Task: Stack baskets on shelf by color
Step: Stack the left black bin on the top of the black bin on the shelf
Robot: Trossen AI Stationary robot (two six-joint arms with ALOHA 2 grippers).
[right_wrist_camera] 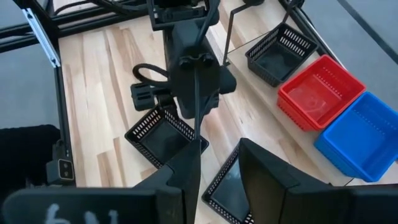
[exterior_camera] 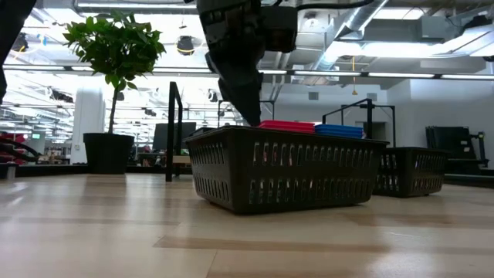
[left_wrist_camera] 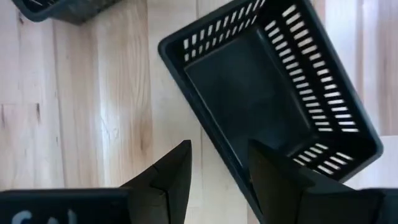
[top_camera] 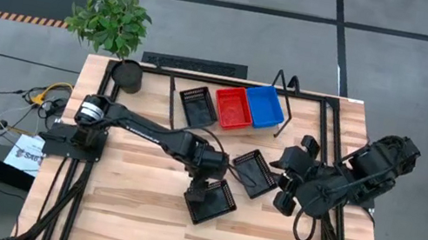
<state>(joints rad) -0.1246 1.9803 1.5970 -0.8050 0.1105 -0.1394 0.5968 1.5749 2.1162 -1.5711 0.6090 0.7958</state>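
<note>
Two black baskets sitting loose on the tabletop, three already up on the shelf

The left gripper (top_camera: 203,191) is straddling one wall of a black basket (top_camera: 210,201) near the front edge, fingers partly open. The right gripper (top_camera: 281,181) is hovering half-open by the second black basket (top_camera: 255,173) mid-table. The shelf (top_camera: 229,123) along the back edge is carrying black, red (top_camera: 233,108) and blue (top_camera: 265,107) baskets, with a potted plant (top_camera: 111,21) crowding the back-left corner.

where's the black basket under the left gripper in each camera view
High: black basket, front-centre table, below the left gripper.
Low: large, centre foreground.
Left wrist: fills the upper right.
Right wrist: centre-left, behind the left arm.
Shared landmark: red basket.
</note>
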